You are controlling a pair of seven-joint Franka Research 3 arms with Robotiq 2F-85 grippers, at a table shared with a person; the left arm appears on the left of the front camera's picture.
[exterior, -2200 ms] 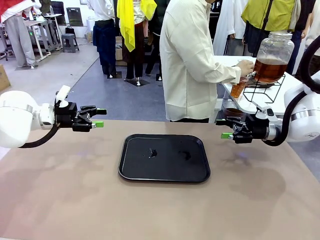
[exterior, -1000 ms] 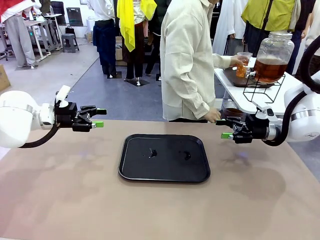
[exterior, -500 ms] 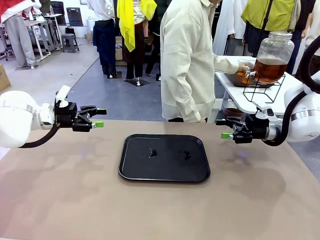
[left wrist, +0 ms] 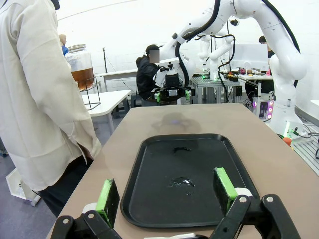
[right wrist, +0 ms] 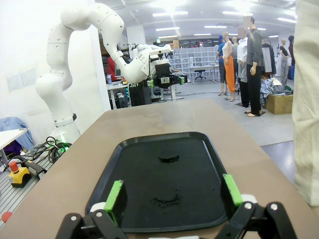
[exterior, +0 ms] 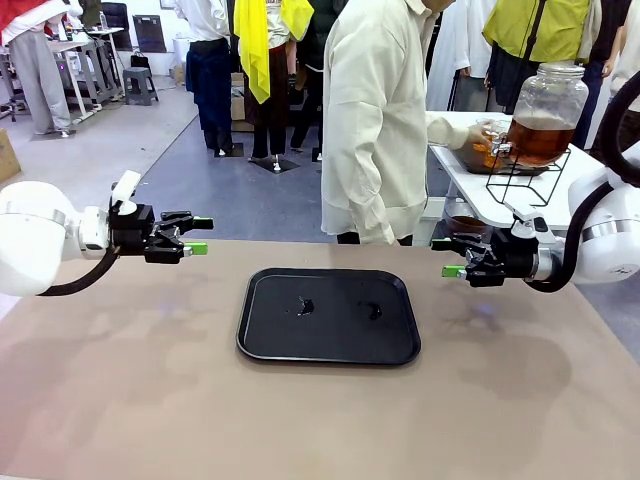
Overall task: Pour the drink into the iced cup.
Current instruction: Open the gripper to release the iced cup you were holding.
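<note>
Floor [exterior: 150, 150] is smooth grey, with a darker blue-grey strip running beyond the brown tabletop [exterior: 320, 420]. A white side table [exterior: 470, 175] stands at the far right, and grey workbenches with a stool [exterior: 140, 85] occupy the far left. Walls [left wrist: 129, 30] are plain white; ceiling strip lights [right wrist: 169, 14] are on.

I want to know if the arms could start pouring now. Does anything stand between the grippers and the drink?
Yes. The drink sits in a glass jar on a white side table beyond the robot's table; the person stands there. Left gripper and right gripper hover open over the brown table.
</note>
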